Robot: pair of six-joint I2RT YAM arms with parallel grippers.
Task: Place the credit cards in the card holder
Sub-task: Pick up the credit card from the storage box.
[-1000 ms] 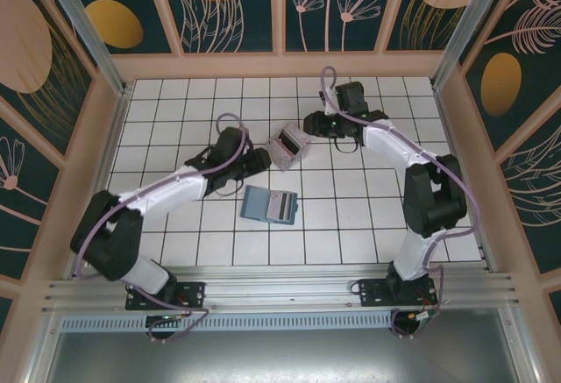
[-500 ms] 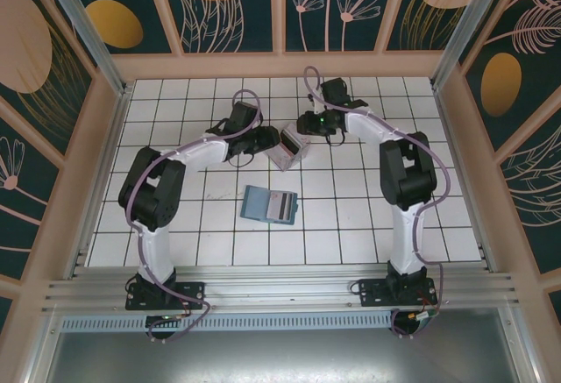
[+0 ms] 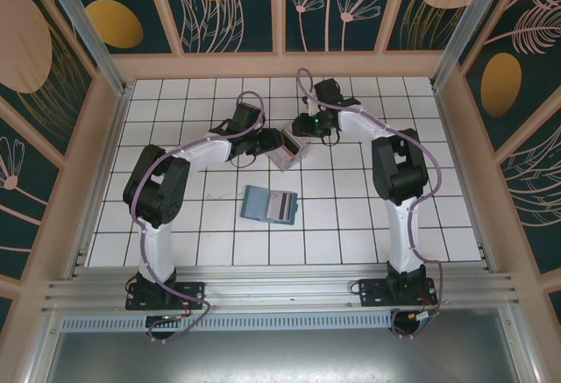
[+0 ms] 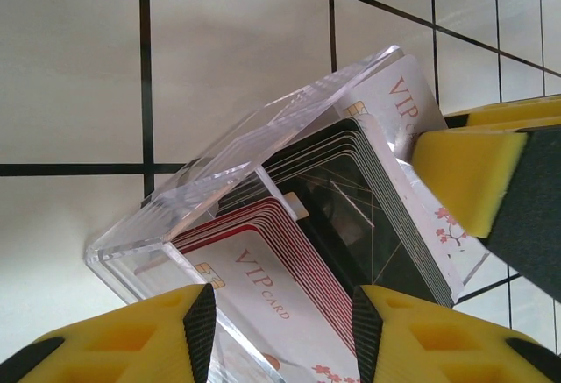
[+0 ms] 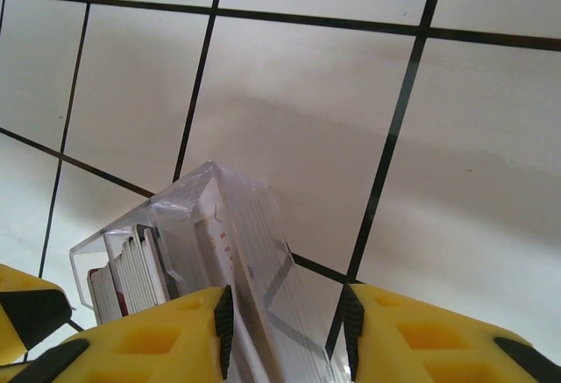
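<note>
Early stage: pale striped credit cards (image 4: 351, 190) sit in tilted clear plastic box (image 4: 219, 164). Left gripper (image 4: 279, 330) jaws part open over it; right gripper (image 5: 285, 330) jaws astride, hold unclear. Flat teal card holder (image 3: 256, 203) waits nearer.

left hand (image 3: 266, 145) at clear box (image 3: 288, 149) | right hand (image 3: 303, 128) opposite side | card holder (image 3: 261, 203) apart, toward bases

Quick headcount: 2 arms, the left arm (image 3: 175, 166) and the right arm (image 3: 396, 166), so 2 grippers too, the left gripper (image 3: 270, 145) and the right gripper (image 3: 300, 127). 1 clear box (image 4: 219, 159). 1 teal card holder (image 3: 256, 202). The credit cards (image 4: 351, 199) are the tricky bit: several tight stacks in the box, too many edges to count, with 2 VIP faces readable. At least 1 more card (image 3: 282, 207) lies on the holder, can't split that finer.
</note>
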